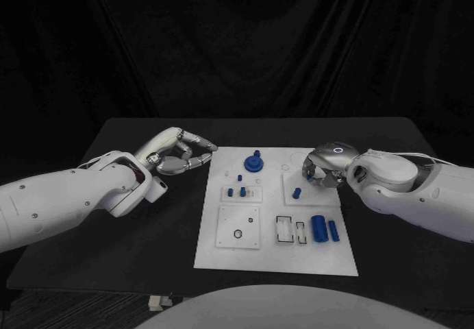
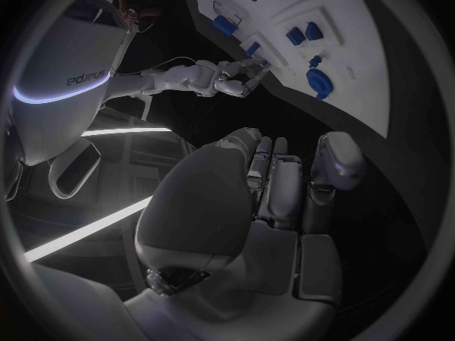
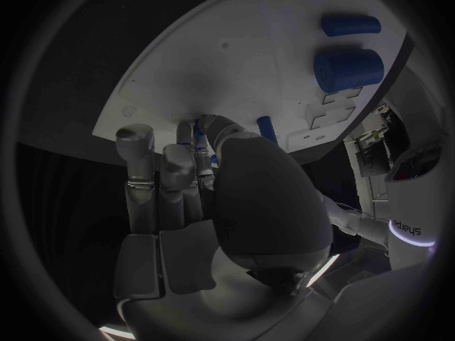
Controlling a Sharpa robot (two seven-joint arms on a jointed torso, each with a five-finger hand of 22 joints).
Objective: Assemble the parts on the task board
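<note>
The white task board (image 1: 277, 255) lies in the middle of the black table. On it are a round blue part (image 1: 254, 163), small blue pegs (image 1: 237, 191) and two blue cylinders (image 1: 324, 229). My right hand (image 1: 324, 168) is over the board's far right area, beside an upright blue peg (image 1: 296, 194). In the right wrist view its fingers (image 3: 142, 167) reach down to the board (image 3: 237, 45), and a small blue part (image 3: 197, 133) shows between the fingertips, seemingly pinched. My left hand (image 1: 183, 152) hovers off the board's far left corner, fingers curled in, holding nothing.
Rectangular slots (image 1: 284, 229) and a round hole (image 1: 237, 235) are cut in the board's near half. Bare black table (image 1: 148, 240) surrounds the board. The left wrist view shows my right hand (image 2: 232, 79) at the board's edge (image 2: 313, 102).
</note>
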